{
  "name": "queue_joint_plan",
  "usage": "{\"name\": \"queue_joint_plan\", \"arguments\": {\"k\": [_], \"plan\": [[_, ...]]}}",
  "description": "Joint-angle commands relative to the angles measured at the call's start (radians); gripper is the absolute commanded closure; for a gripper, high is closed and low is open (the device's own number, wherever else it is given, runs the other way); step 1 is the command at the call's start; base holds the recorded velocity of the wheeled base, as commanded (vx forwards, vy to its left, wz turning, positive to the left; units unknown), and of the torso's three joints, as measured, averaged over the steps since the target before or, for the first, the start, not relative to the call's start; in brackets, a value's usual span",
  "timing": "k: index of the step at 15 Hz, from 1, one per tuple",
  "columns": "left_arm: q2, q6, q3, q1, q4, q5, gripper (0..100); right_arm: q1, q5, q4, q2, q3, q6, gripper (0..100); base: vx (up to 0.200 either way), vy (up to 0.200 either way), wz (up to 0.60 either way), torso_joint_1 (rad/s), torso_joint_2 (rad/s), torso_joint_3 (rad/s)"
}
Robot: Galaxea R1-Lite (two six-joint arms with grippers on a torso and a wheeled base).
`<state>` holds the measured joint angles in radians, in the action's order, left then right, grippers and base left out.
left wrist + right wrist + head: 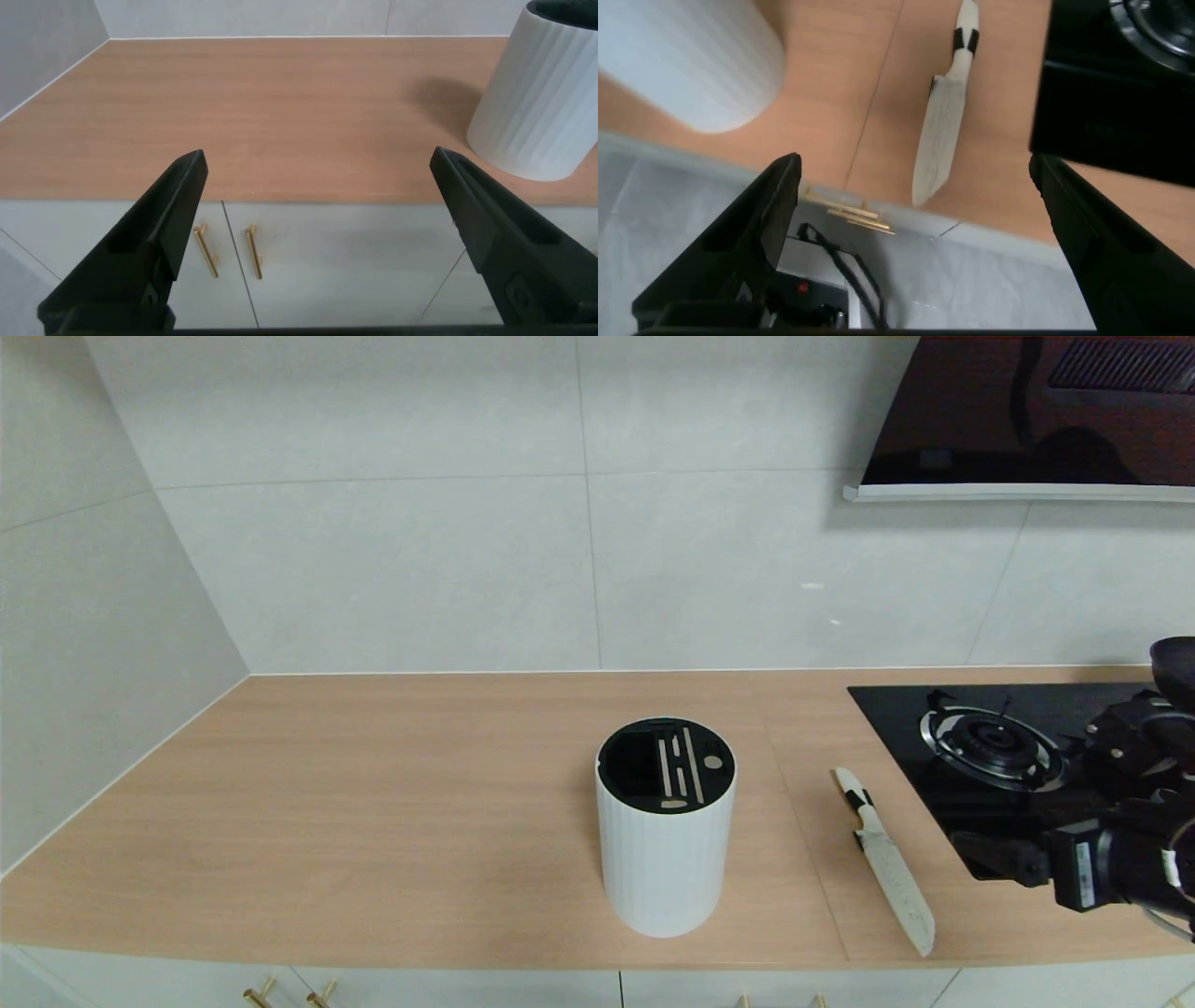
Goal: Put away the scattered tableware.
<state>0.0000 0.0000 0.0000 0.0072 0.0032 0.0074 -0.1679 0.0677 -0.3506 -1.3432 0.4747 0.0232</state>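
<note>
A white knife [884, 859] lies flat on the tabletop [373, 784], to the right of the upright white ribbed holder [665, 859] and just left of the black stove [990, 747]. The right gripper [915, 163] hangs by the near edge close to the knife, fingers wide. The left gripper [316, 159] hangs off the near edge to the left of the holder, fingers wide.

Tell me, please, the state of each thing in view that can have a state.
knife, lying flat on the counter, not put away, blade tip toward the front edge
knife holder, upright, nothing sticking out of its slots
left gripper, open, empty
right gripper, open, empty, to the right of the knife's blade
burner, no flame seen, no pot on it
</note>
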Motion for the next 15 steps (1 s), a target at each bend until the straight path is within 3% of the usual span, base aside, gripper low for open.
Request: {"name": "queue_joint_plan", "arguments": {"k": [1, 9, 15], "plan": [[0.002, -0.002, 0.0, 0.0, 0.0, 0.0, 0, -0.009, -0.009, -0.11, -0.215, 0.013, 0.0, 0, 0.0, 0.0, 0.0, 0.0, 0.0, 0.0], [0.002, -0.002, 0.0, 0.0, -0.002, 0.0, 0, -0.018, -0.109, -0.34, -0.583, 0.071, 0.003, 0, 0.0, 0.0, 0.0, 0.0, 0.0, 0.0], [0.002, -0.002, 0.0, 0.0, 0.0, 0.0, 0, -0.019, -0.124, -0.524, -0.777, 0.093, -0.002, 0, 0.0, 0.0, 0.0, 0.0, 0.0, 0.0]]}}
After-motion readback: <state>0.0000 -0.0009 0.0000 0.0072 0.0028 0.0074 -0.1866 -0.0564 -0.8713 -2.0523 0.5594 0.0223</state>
